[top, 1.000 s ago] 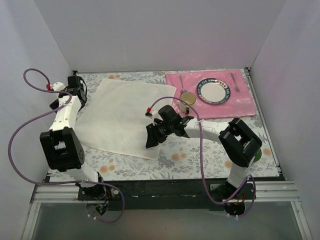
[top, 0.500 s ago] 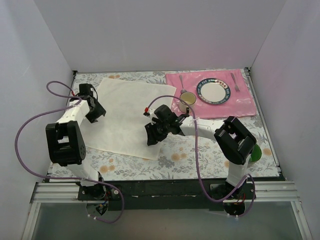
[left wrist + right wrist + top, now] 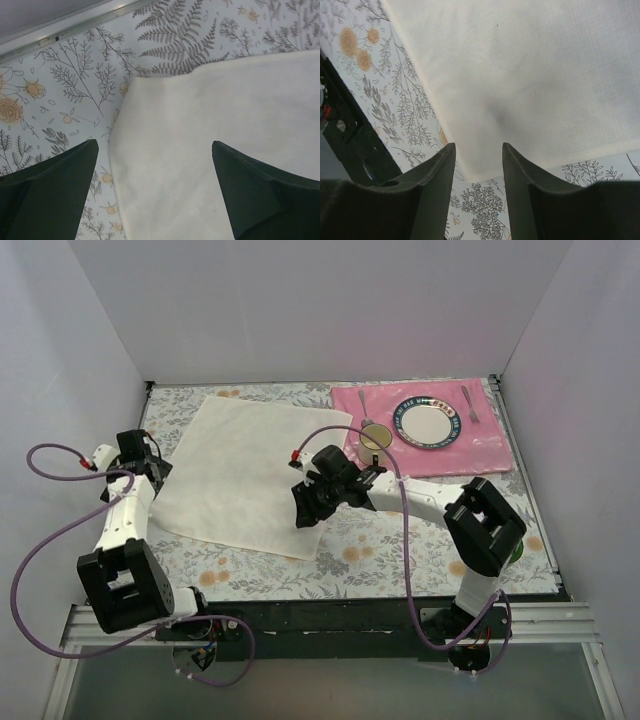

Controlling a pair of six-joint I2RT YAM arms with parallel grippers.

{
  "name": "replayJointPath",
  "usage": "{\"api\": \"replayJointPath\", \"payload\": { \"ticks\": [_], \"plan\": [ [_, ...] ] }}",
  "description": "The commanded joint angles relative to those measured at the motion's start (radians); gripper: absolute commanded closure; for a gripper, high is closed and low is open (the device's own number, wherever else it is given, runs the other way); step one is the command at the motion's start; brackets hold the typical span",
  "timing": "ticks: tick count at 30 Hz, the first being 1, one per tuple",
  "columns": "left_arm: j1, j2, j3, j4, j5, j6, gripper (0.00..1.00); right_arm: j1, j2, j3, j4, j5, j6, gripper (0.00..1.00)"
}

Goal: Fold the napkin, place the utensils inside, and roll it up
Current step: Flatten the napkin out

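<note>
The off-white napkin (image 3: 245, 475) lies flat on the patterned table. My left gripper (image 3: 150, 464) hovers at its left edge; in the left wrist view the gripper (image 3: 154, 145) stands wide open, with the napkin (image 3: 210, 125) and its rounded edge below and nothing held. Over the cloth's right edge, towards the near corner, is my right gripper (image 3: 302, 512). In the right wrist view that gripper (image 3: 478, 147) is partly open and empty, with a corner of the napkin (image 3: 530, 75) lying below the gap. The utensils are out of the wrist views.
A pink placemat (image 3: 480, 455) lies at the back right with a blue-rimmed plate (image 3: 428, 425) on it. A small round cup (image 3: 375, 436) sits at the mat's left edge. A small silver piece of cutlery (image 3: 365, 405) lies left of the plate and another (image 3: 469, 403) right of it.
My left arm swung out over the napkin's left part, then back to its left edge, and its jaws spread wide. The right arm has barely moved.
</note>
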Motion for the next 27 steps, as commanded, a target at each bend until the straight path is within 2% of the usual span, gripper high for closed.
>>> {"api": "replayJointPath", "payload": {
  "ticks": [1, 9, 12, 14, 25, 26, 27],
  "plan": [
    [0.08, 0.09, 0.016, 0.042, 0.099, 0.032, 0.02, -0.002, -0.098, -0.003, 0.021, -0.023, -0.01, 0.49],
    [0.154, 0.158, -0.022, 0.142, 0.118, 0.063, 0.05, -0.003, -0.155, -0.048, 0.027, -0.011, -0.015, 0.5],
    [0.177, 0.169, -0.053, 0.171, 0.143, 0.066, 0.17, -0.005, -0.169, -0.057, 0.035, -0.017, -0.018, 0.49],
    [0.175, 0.167, -0.08, 0.199, 0.158, 0.077, 0.28, -0.003, -0.17, -0.055, 0.035, -0.021, -0.016, 0.49],
    [0.177, 0.17, -0.13, 0.294, 0.17, 0.089, 0.48, -0.005, -0.175, -0.074, 0.046, -0.04, -0.012, 0.49],
    [0.177, 0.17, -0.127, 0.299, 0.178, 0.092, 0.51, -0.005, -0.176, -0.077, 0.047, -0.041, -0.012, 0.49],
    [0.177, 0.17, -0.122, 0.299, 0.187, 0.092, 0.6, -0.003, -0.176, -0.081, 0.049, -0.043, -0.012, 0.49]
  ]
}}
